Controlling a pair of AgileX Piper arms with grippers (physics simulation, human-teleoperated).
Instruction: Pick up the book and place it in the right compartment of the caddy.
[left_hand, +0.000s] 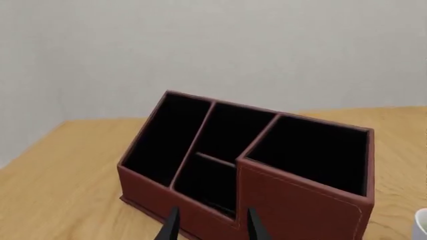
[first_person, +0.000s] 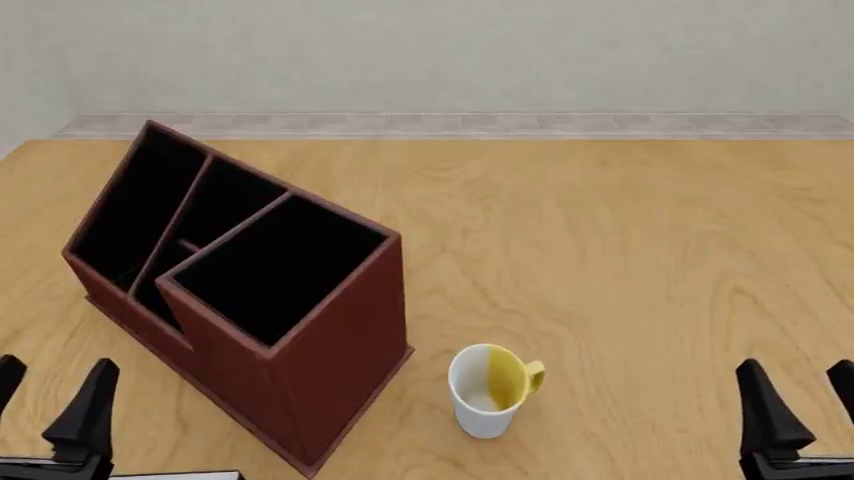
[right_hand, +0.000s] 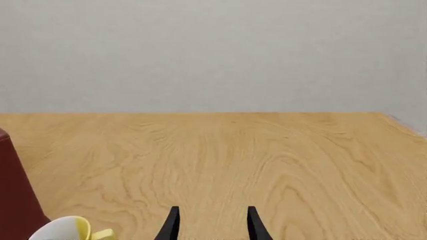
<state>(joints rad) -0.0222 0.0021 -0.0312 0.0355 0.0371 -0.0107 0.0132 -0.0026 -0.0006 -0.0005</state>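
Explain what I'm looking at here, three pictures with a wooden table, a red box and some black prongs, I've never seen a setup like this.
These are simulator renders of two robot arms at one wooden table. The front view looks down from above and behind the arms: the black prongs at its bottom corners are the left end effector and the right end effector. The other two pictures come from cameras on each arm, looking along its fingers. On the table stands a red-brown caddy with black compartments, and beside it a white mug, yellow inside. Both end effectors are open and hold nothing. A pale sliver at the front view's bottom edge may be a book; too little shows to tell.
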